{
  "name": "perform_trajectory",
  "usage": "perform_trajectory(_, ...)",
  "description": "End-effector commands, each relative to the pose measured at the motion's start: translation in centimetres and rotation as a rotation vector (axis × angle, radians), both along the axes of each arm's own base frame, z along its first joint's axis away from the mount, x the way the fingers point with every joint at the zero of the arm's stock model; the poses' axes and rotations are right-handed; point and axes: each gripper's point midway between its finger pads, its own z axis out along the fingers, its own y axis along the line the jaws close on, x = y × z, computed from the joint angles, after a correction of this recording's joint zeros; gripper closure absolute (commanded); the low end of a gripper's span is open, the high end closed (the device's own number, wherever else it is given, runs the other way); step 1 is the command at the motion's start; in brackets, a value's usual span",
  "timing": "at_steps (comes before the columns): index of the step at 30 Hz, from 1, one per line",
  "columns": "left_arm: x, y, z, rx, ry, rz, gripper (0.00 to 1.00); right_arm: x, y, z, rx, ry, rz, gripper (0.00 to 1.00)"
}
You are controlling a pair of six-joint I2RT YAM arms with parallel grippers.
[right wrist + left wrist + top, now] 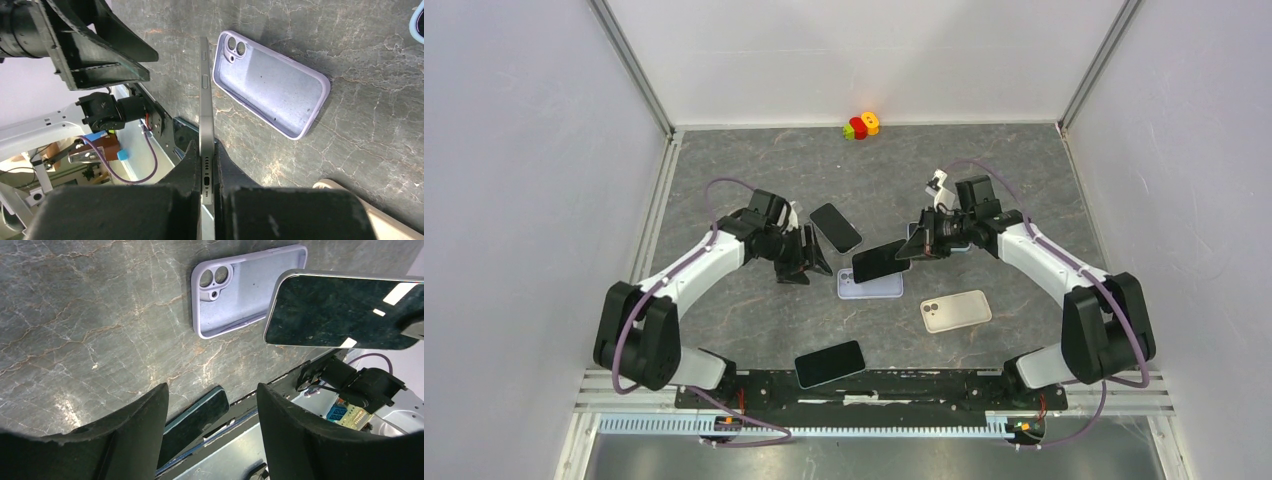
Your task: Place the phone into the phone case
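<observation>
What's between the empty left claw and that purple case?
Nothing: only bare table separates the left gripper from the lilac case, seen in the top view.

We log four extras on the grey marbled table (724,170). A dark phone (836,227) lies screen up, just beside the left gripper (809,268) on its far side. A beige phone (955,311) lies back up (maybe a case, we can't tell), near the right gripper (919,248), on its base side. A second dark phone (829,363) sits well behind both grippers, touching the base rail (924,385). A small coloured toy (861,125) is far ahead of both, at the table's far edge.
</observation>
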Motion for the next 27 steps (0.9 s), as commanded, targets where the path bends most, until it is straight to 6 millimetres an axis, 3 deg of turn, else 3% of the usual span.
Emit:
perform_trajectory(1,1.4,-1.2,0.2,-0.006,-0.039,-0.053,0.3,1.1,1.0,1.1,0.071,-0.02,-0.016,1.0)
perform_trajectory(17,3.3,-3.5,-2.7,0.0,0.038,-0.073,0.36,1.3,2.7,-2.1,0.086,0.057,-0.006,1.0)
perform_trajectory(27,3.5,-4.3,-3.9,0.007,0.066,-0.084,0.4,0.7,3.1,-4.4,0.054,0.098,0.019,1.0)
